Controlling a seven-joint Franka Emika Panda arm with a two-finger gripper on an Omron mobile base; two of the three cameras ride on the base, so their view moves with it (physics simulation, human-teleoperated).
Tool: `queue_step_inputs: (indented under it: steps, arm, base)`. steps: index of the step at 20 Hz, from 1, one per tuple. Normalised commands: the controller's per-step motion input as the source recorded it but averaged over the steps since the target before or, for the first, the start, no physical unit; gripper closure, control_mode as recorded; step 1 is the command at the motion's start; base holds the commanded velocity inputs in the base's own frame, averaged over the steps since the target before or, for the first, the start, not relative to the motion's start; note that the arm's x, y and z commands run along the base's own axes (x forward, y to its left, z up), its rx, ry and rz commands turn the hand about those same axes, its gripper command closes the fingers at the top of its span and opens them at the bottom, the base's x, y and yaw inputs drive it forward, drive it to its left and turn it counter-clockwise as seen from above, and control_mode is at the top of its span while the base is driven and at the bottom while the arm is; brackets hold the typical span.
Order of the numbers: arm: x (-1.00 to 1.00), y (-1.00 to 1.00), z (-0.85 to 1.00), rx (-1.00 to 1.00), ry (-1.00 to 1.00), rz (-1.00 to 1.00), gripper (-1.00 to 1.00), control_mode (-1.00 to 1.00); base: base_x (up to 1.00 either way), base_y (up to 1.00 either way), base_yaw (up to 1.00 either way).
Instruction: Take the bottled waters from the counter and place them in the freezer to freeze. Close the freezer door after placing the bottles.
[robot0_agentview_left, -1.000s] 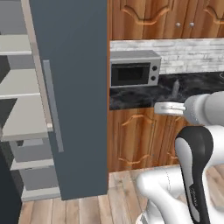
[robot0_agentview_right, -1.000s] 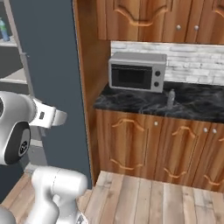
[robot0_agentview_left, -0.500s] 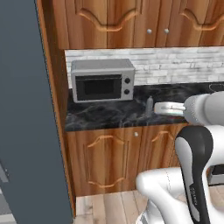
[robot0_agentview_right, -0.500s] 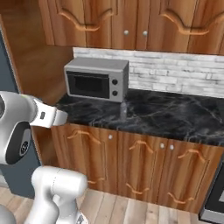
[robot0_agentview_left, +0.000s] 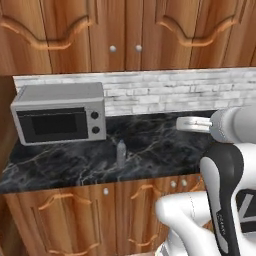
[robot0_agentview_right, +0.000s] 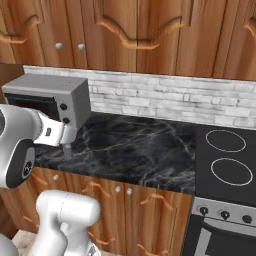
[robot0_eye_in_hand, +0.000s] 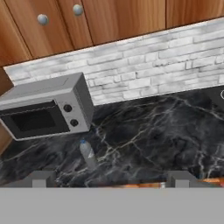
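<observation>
On the black marble counter with pale veins (robot0_agentview_left: 165, 150), just in front of the silver microwave (robot0_agentview_left: 59, 119), stands the small greyish plastic bottle with a blue cap (robot0_agentview_left: 120, 152), upright and alone; the two-finger gripper (robot0_eye_in_hand: 109, 179) hovers in front of the counter, its dark tips set wide apart with nothing between them; the bottle sits left of centre in the hand view, and a straight descent would come down in front of the counter, short of it; the nearby microwave leaves little room for correction.
</observation>
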Motion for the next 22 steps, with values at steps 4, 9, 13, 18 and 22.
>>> queue_step_inputs:
  steps: [4, 9, 13, 18, 22]
  arm:
    - [0.00, 0.00, 0.00, 0.00, 0.00, 0.00, -1.00, 1.00]
    - [0.00, 0.00, 0.00, 0.00, 0.00, 0.00, -1.00, 1.00]
    - [0.00, 0.00, 0.00, 0.00, 0.00, 0.00, -1.00, 1.00]
    - [0.00, 0.00, 0.00, 0.00, 0.00, 0.00, -1.00, 1.00]
    - [0.00, 0.00, 0.00, 0.00, 0.00, 0.00, -1.00, 1.00]
  base:
    - [0.55, -0.30, -0.02]
    - [0.17, 0.38, -0.24]
    - [0.00, 0.66, -0.31]
    - [0.00, 0.30, -0.09]
    - [0.23, 0.07, 0.00]
